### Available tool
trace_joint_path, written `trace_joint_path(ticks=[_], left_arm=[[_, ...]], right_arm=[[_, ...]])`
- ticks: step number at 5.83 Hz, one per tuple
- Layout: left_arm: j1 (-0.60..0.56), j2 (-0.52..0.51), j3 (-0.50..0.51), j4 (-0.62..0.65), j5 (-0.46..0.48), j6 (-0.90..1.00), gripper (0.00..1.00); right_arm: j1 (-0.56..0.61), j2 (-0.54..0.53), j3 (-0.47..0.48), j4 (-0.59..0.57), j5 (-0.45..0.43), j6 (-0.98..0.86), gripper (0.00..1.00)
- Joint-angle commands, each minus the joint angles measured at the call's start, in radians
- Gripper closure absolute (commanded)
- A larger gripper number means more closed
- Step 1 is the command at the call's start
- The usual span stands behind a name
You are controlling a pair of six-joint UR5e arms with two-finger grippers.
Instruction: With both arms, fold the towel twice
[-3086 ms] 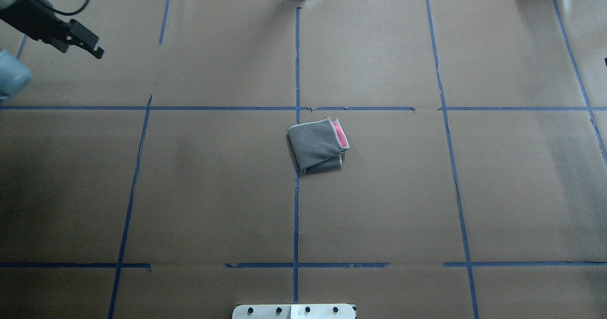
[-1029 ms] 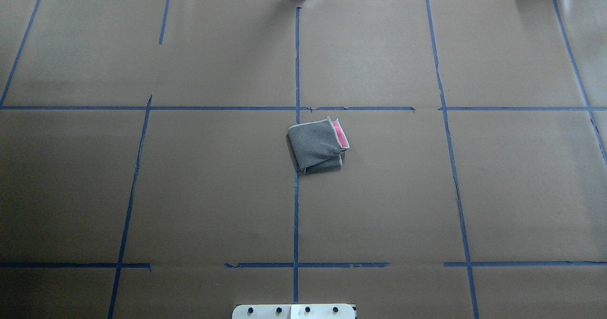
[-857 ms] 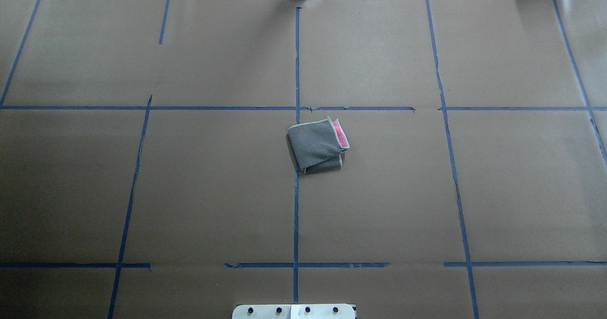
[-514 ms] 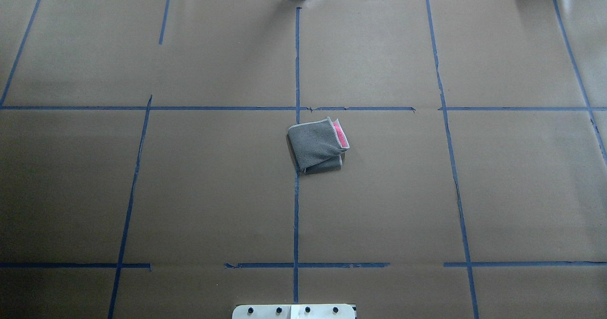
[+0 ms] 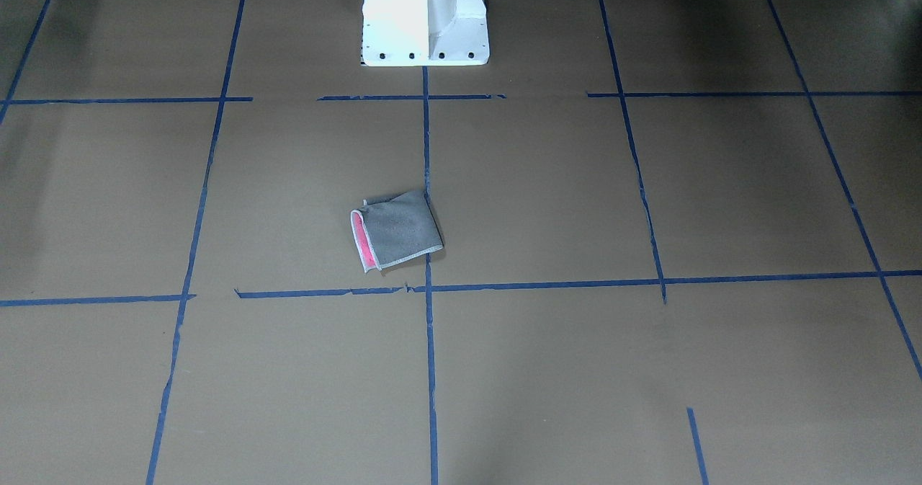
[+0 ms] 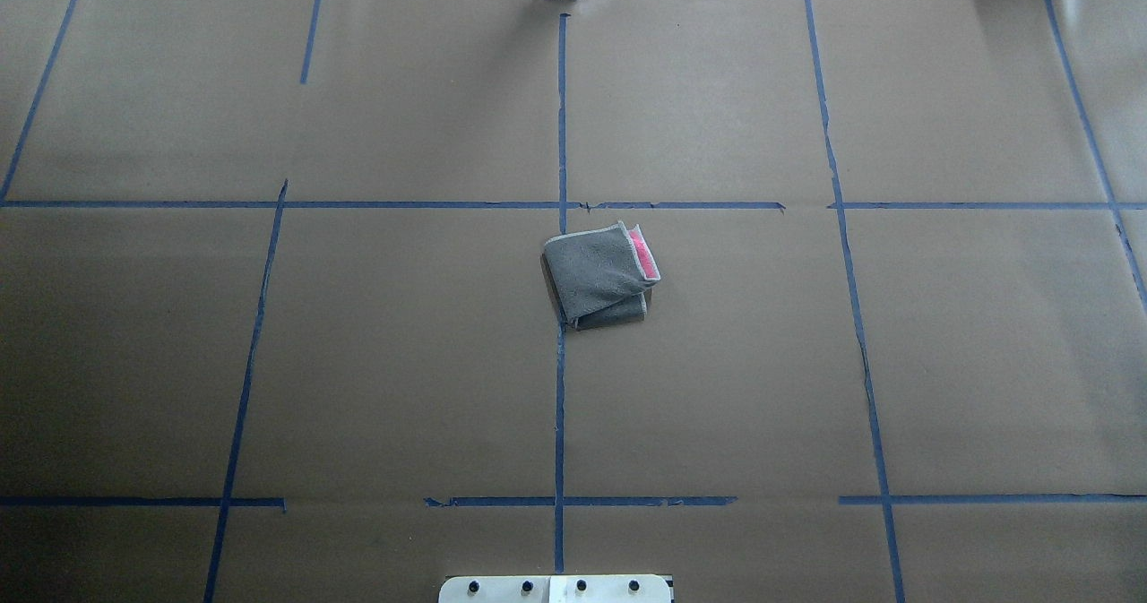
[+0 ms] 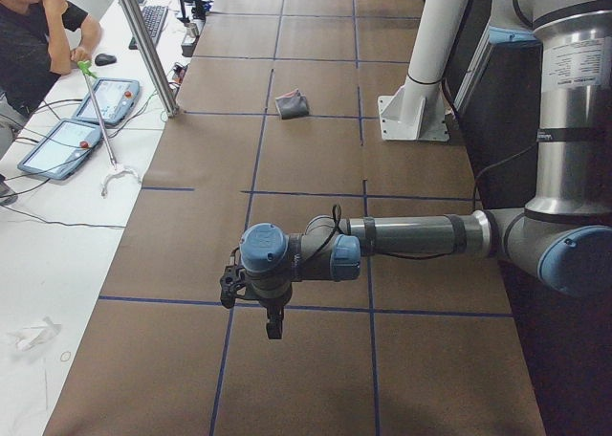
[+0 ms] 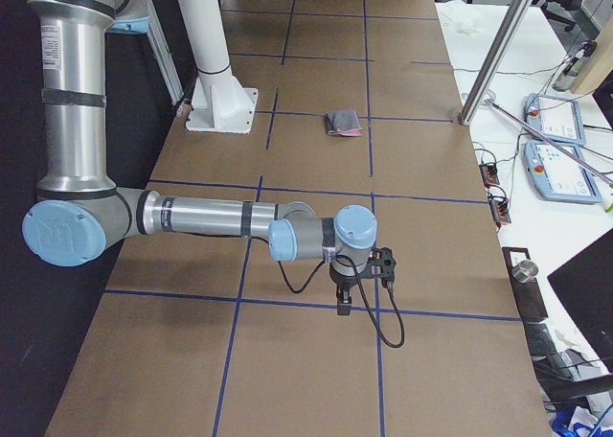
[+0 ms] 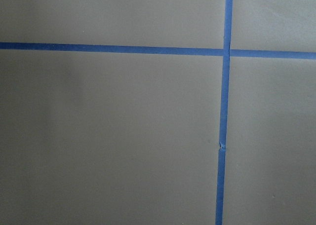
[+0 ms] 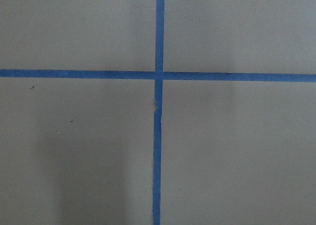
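The towel (image 6: 599,273) lies folded small at the table's middle, dark grey face up, with a strip of pink showing at one edge. It also shows in the front view (image 5: 396,233), the left side view (image 7: 292,104) and the right side view (image 8: 343,123). Both arms are pulled far back to the table's ends. The left gripper (image 7: 273,326) hangs over the brown paper, far from the towel; the right gripper (image 8: 343,306) likewise. I cannot tell whether either is open or shut. Both wrist views show only paper and blue tape.
The white pedestal base (image 5: 425,16) stands at the robot's edge of the table. Blue tape lines (image 6: 560,119) cross the brown paper. An operator (image 7: 29,44) and teach pendants (image 7: 72,144) are beside the table.
The left gripper, at the overhead view's top left 3.1 s ago, has left that view. The towel has not moved.
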Motion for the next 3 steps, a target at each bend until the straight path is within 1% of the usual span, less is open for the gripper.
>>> trace_joint_path(ticks=[1,2,3], left_arm=[[0.001,-0.002,-0.003,0.000,0.001,0.006,0.00],[0.001,-0.002,0.005,-0.002,0.003,0.008,0.00],[0.001,-0.009,0.011,-0.005,0.030,0.006,0.00]], right_arm=[[-0.001,-0.007,0.017,-0.011,0.008,0.001,0.00],[-0.001,-0.007,0.018,-0.011,0.008,0.001,0.00],[-0.001,-0.005,0.020,-0.011,0.009,0.001,0.00]])
